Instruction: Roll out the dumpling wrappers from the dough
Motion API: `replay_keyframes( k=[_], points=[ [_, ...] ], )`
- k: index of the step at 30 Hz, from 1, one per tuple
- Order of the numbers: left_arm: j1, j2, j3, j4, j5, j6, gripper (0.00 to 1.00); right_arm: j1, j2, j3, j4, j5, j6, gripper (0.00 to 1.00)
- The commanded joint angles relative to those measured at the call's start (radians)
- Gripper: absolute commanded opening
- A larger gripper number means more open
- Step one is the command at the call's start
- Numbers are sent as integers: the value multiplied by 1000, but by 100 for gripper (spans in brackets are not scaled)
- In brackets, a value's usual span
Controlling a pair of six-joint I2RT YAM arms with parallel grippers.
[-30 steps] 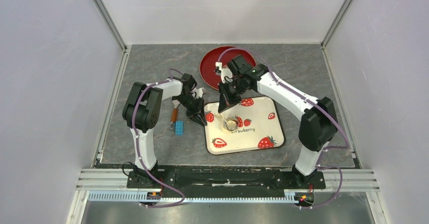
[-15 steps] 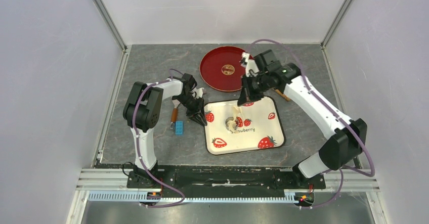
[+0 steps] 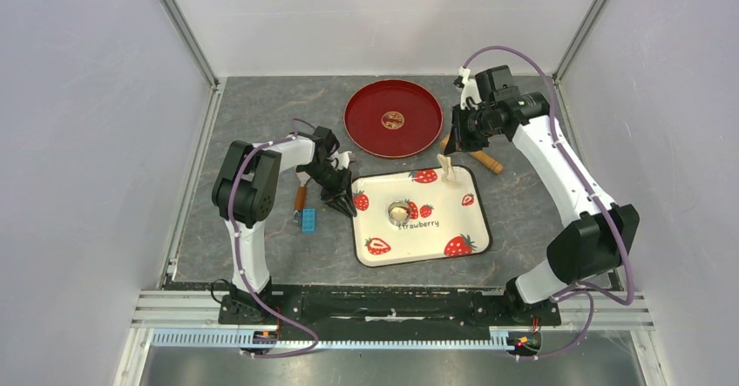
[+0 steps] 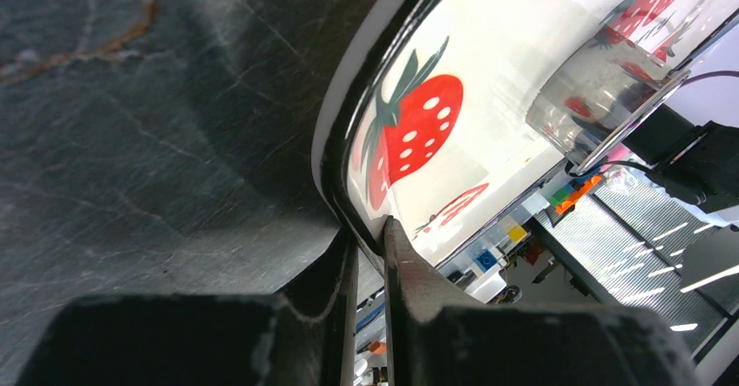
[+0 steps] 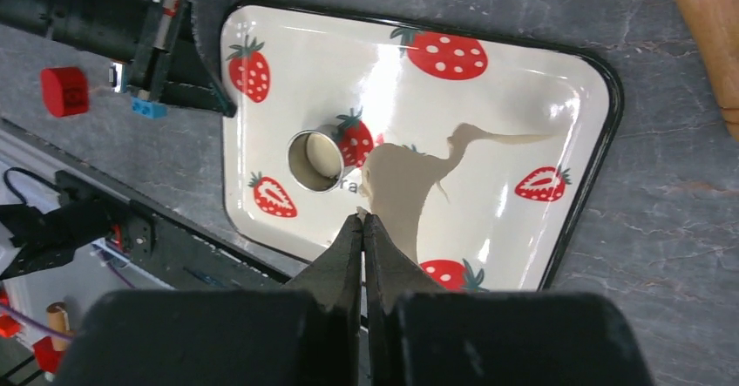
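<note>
The right pincer (image 5: 364,220) has its fingers pressed together on the upper edge of the dough (image 5: 403,196), a thin, ragged, pale scrap that hangs from the tips. In the right wrist view the scrap shows at the centre of the frame, over the tray (image 5: 523,247). In the top view it dangles right of centre by the tray's far rim, and I cannot tell whether its lower end touches the tray. The left pincer (image 4: 370,233) is clamped on the tray's left rim, with one finger outside the rim and one inside it, low in the middle of the left wrist view. The tray is white with printed strawberries and lies flat on the grey worktop (image 3: 261,116), just below the centre of the top view. A small metal ring (image 5: 314,159) stands upright on the tray, left of centre in the right wrist view, well apart from the hanging scrap. A pale round wrapper (image 5: 322,154) lies flat inside it. A red plate (image 3: 392,118) sits at the upper middle of the top view, near the tray's far edge but apart from it. A wooden roller (image 3: 488,164) lies just right of the plate, partly hidden by the right arm. At the left of the tray, beside the left arm, lie a blue block (image 3: 308,220) and an orange-handled tool (image 3: 300,198).
</note>
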Motion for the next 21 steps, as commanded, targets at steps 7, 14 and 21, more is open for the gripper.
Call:
replay_keyframes(
  k=[7, 14, 21],
  points=[
    [-14, 5, -22, 12, -138, 64, 17, -7, -9, -415, 328, 80, -45, 0],
    [-14, -5, -10, 1, -140, 71, 17, -6, 16, -482, 380, 252, -50, 26],
    [-14, -2, -3, -5, -144, 75, 18, -4, -10, -354, 276, 416, -44, 67]
  ],
)
